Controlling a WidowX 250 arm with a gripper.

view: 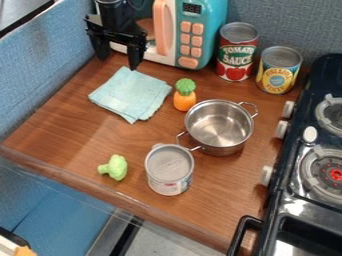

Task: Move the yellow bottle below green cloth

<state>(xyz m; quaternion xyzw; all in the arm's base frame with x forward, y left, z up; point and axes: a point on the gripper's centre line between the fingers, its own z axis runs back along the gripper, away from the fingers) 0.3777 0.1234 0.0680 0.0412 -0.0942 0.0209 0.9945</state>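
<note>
Camera view: gripper (117, 63) far left, jaws wide, empty!
Orange toy (185, 100): likely the bottle, just right of cloth (130, 94).
Pot (220, 149): close by; descending wide jaws could clip it.

A pale blue-green cloth (131, 92) lies on the brown wood-grain worktop (73, 137), left of centre in the upper half of the frame. It is folded into a rough square, turned so its corners point up, down and to the sides. Layers show along its lower left edge, and its surface is lightly creased. Toward the upper right of the frame, a short, wide can with a yellow label (276, 77) stands upright. Its round top is grey metal. The can and the cloth are well apart.
</note>
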